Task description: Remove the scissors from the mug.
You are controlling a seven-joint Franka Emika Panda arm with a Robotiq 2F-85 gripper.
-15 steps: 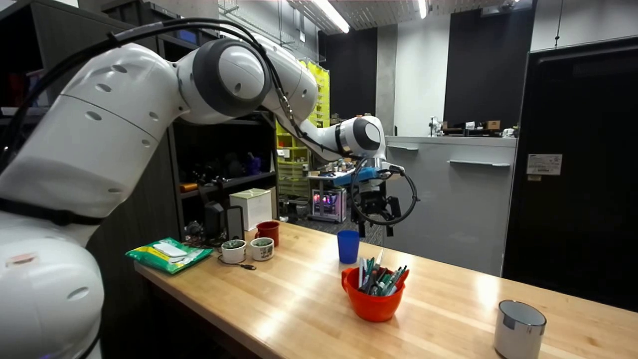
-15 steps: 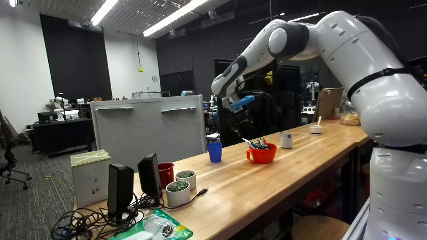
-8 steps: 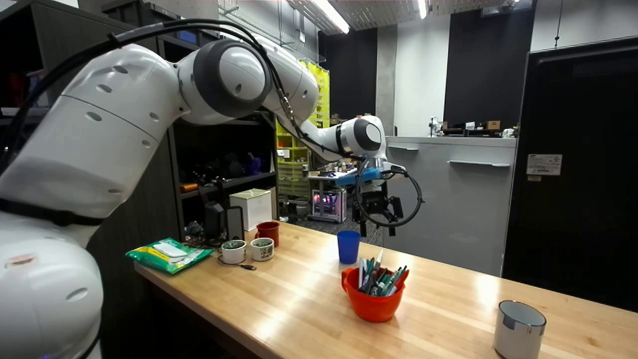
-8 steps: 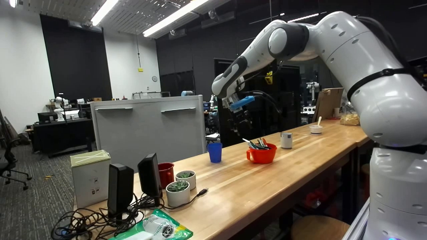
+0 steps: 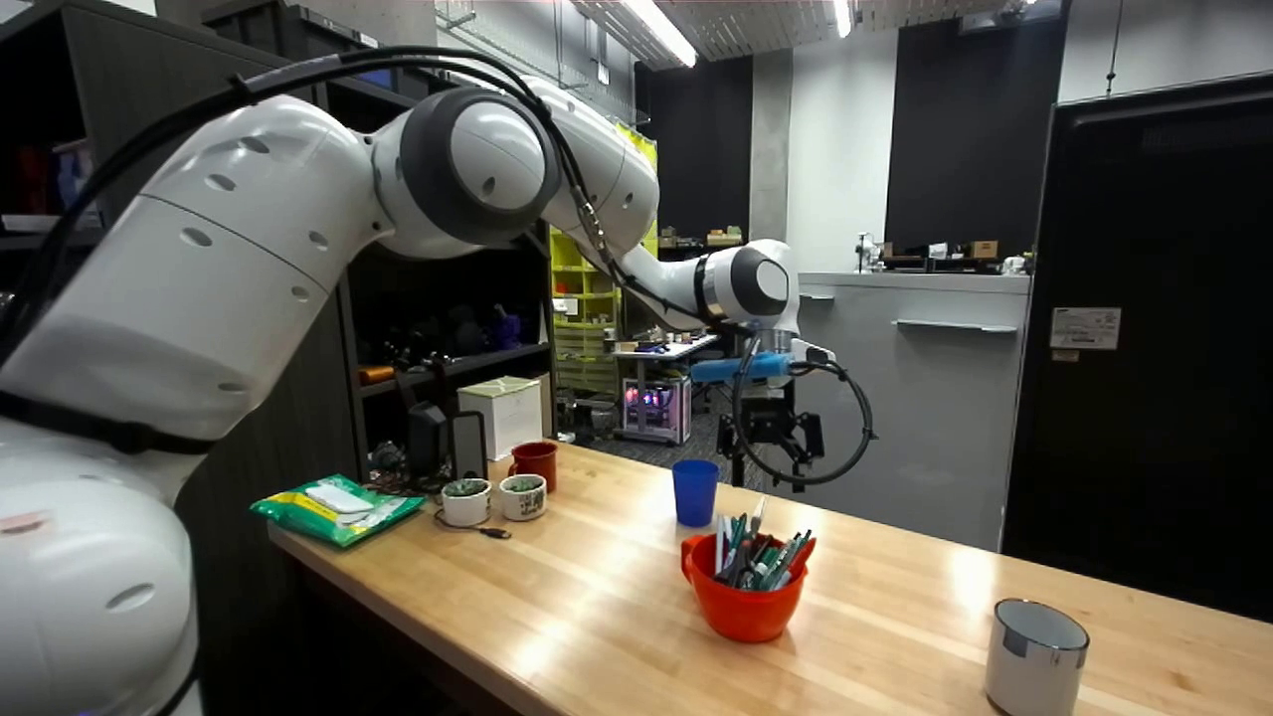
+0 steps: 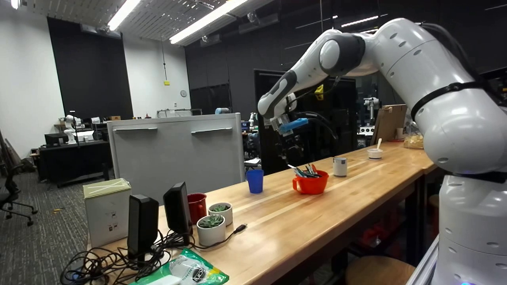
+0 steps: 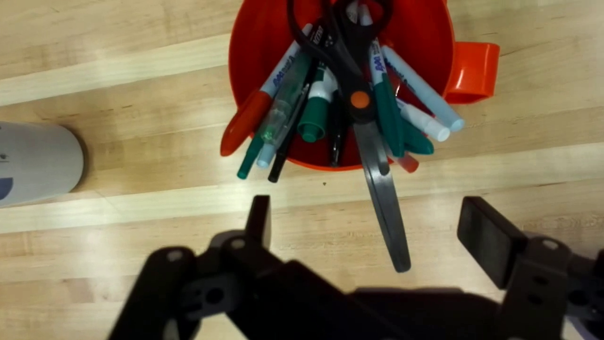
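The red-orange mug (image 5: 746, 609) stands upright on the table, filled with pens and markers; it also shows in an exterior view (image 6: 311, 185) and the wrist view (image 7: 255, 52). The scissors (image 7: 359, 111) lie in it, black loop handles down inside and the blade sticking out over the rim. The blade shows in an exterior view (image 5: 759, 515). My gripper (image 7: 365, 215) is open and empty, above and just beyond the mug. In the wrist view the blade tip lies between the two fingers, with room on both sides. The gripper also shows in both exterior views (image 5: 768, 477) (image 6: 287, 156).
A blue cup (image 5: 695, 492) stands close to the mug. A grey metal cup (image 5: 1037, 656) stands on the mug's other side. Two small plant pots (image 6: 211, 229), a dark red mug (image 6: 197, 206), speakers (image 6: 178, 208) and a green bag (image 5: 338, 507) sit at the table's end.
The arm and gripper have moved right and down in both exterior views over the last half second. The mug, scissors and pens have not moved.
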